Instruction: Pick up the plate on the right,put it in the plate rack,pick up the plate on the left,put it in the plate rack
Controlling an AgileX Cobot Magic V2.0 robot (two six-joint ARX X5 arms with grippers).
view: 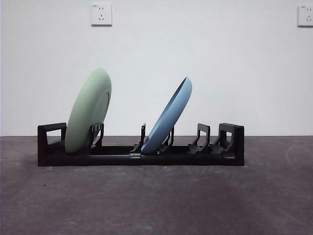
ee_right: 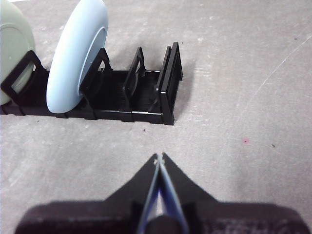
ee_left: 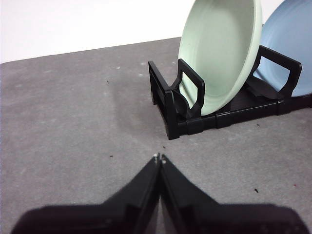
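Both plates are seated in the rack: green plate at one end, blue plate mid-rack, each leaning along the rack's long axis. Left gripper and right gripper are clenched and empty, apart from the rack (left nearer green). Judged: nothing left to pick.

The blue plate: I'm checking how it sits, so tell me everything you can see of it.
The blue plate is round, pale blue, smooth and matte, plastic or ceramic by its look, with a raised rim and a recessed foot ring on its underside. It stands on edge in the plate rack, near the rack's middle, tilted markedly toward the rack's empty end. Its lower edge sits between prongs and its back leans on one. It is apart from the green plate at the rack's other end. Neither claw touches it.
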